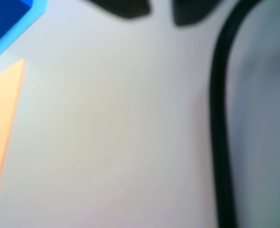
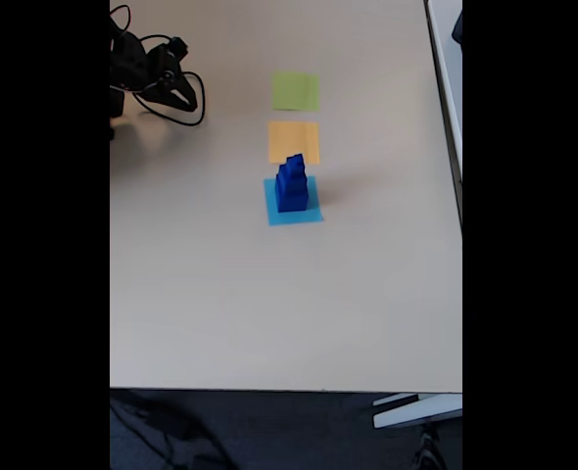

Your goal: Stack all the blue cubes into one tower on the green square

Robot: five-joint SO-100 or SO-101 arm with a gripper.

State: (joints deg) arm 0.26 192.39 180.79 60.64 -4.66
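Note:
The blue cubes form a stepped tower (image 2: 291,184) that stands on the flat light-blue square (image 2: 294,206). The green square (image 2: 296,90) lies bare at the far end of the row, beyond the orange square (image 2: 294,142). My gripper (image 2: 183,98) rests far to the left of the squares in the fixed view, folded back by the arm's base. In the blurred wrist view a blue cube (image 1: 7,16) on the light-blue square (image 1: 33,16) fills the top left corner. There my gripper (image 1: 161,12) shows two dark fingertips (image 1: 126,7) with a narrow gap between them, holding nothing.
The orange square (image 1: 2,123) runs along the left side of the wrist view. The black cable (image 1: 220,123) curves down the right of that view. A black cable (image 2: 186,117) loops beside the arm. The table's right edge (image 2: 444,117) is far from the squares.

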